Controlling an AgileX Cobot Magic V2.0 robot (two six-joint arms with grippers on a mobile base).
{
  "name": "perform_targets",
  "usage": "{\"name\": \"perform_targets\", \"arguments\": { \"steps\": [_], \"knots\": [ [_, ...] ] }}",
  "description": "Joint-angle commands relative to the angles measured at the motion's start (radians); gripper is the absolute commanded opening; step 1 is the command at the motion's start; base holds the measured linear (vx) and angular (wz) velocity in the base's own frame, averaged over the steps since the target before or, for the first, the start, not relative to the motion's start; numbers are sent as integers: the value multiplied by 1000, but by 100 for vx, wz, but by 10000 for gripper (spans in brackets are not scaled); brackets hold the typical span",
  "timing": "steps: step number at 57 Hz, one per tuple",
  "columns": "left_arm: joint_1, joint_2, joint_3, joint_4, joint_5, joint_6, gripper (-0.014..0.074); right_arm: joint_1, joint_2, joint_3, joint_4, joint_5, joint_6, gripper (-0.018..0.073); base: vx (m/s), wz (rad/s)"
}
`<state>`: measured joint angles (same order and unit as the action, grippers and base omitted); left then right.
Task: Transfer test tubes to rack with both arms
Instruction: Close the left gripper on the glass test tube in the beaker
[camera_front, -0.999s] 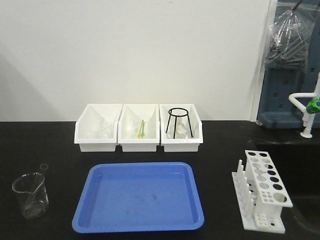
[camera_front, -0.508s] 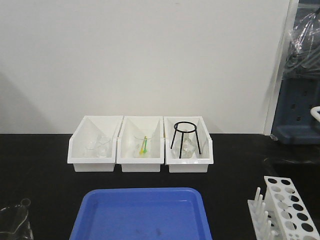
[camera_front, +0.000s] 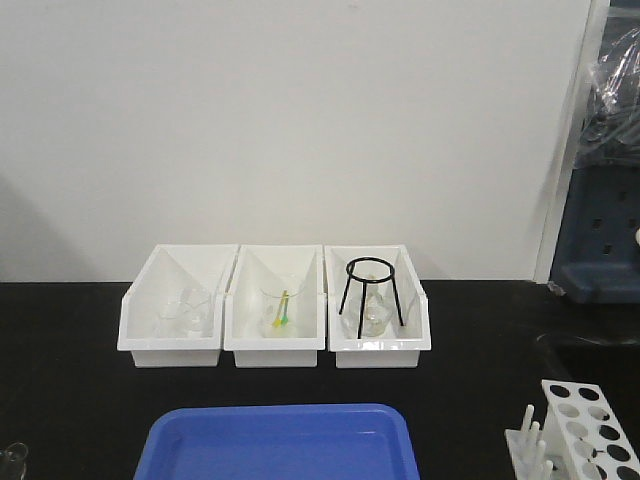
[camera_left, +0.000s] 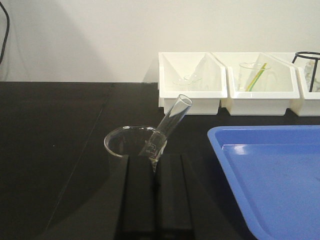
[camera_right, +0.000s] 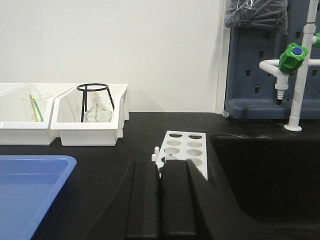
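Test tube (camera_left: 171, 122), one seen, clear glass: it leaned tilted in a beaker (camera_left: 125, 142) directly beyond your L pincer (camera_left: 155, 162), mouth up and toward the R, lower end inside the beaker wall. The L jaws stood almost together w/ only a thin slit btw. them and nothing visible in that slit. Your R pincer (camera_right: 160, 162) looked the same: narrow slit, nothing held. Just beyond its tips stood the rack (camera_right: 182, 145), white, w/ rows of round holes on top and short pegs (camera_right: 156, 152) on its L side; every hole in view was unfilled.

Both pincers hung low over the black bench (camera_left: 50, 150). The blue tray (camera_left: 265, 175) lay btw. beaker and rack, apart from each. Behind the tray, against the wall, sat three white bins side by side: L bin (camera_front: 170, 355) w/ small glassware, mid bin (camera_front: 272, 357) w/ a glass holding green and yellow sticks (camera_front: 283, 308), R bin (camera_front: 380, 358) w/ a black tripod (camera_front: 370, 268) over a flask (camera_front: 372, 316). To the R of the rack were a sink (camera_right: 270, 175) and a tap w/ green knob (camera_right: 291, 56).
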<state>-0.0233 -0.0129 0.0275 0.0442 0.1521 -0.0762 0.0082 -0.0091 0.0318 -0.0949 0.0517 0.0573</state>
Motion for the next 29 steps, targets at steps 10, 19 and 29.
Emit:
{"name": "perform_targets", "arguments": {
  "steps": [10, 19, 29],
  "knots": [
    [0, -11, -27, -4, -78, -4, -4, 2, -12, 13, -5, -78, -5, -8, 5, 2],
    [0, -11, -27, -4, -78, -4, -4, 2, -12, 13, -5, -78, -5, -8, 1, -1],
    [0, -11, -27, -4, -78, -4, -4, 2, -12, 13, -5, -78, -5, -8, 0, 0]
  ]
}}
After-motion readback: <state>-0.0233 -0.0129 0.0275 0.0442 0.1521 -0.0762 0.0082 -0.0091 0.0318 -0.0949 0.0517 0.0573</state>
